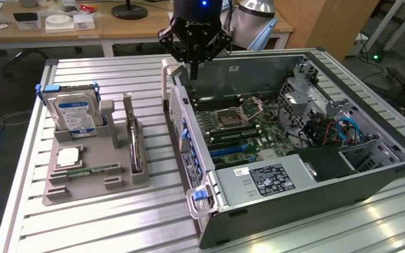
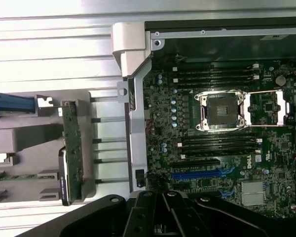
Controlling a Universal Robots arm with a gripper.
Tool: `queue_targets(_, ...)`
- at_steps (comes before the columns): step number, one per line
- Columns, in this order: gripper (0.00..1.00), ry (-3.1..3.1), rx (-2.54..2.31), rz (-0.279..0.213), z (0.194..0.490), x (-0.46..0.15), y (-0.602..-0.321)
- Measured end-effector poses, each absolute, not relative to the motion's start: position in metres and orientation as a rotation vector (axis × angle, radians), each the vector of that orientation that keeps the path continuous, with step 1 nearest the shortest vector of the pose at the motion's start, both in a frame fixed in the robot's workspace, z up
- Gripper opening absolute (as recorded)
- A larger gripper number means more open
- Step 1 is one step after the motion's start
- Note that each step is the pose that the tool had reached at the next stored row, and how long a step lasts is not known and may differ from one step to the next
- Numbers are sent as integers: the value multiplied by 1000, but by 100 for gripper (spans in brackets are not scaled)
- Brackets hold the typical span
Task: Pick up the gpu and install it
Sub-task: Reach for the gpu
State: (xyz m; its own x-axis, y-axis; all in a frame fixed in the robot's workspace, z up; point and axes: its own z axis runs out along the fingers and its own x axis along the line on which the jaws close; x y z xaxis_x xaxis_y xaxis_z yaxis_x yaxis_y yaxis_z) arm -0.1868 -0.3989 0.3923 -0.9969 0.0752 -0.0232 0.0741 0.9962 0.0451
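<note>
Standing on edge in gray holder (image 1: 90,182), thin dark gpu (image 1: 135,147), gripper (image 1: 194,74) clenched, empty

Gpu (image 1: 135,150) in holder (image 1: 93,158) beside computer case (image 1: 294,203)

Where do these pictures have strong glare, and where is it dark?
Exterior view: glare on the table at the lower right; the computer case is shaded along its far wall. Wrist view: the table is washed out white.

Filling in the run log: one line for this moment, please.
gripper: shut, empty, over case edge | gpu: upright in holder, untouched
</note>
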Motion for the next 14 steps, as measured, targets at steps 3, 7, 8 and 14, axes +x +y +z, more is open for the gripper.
queue_targets(3,11,3114,117,69,392,-189,-399)
queue_targets(7,11,3114,117,69,392,-192,-399)
queue_targets(8,11,3114,117,69,392,-193,-399)
queue_targets(14,11,3114,117,69,392,-199,-399)
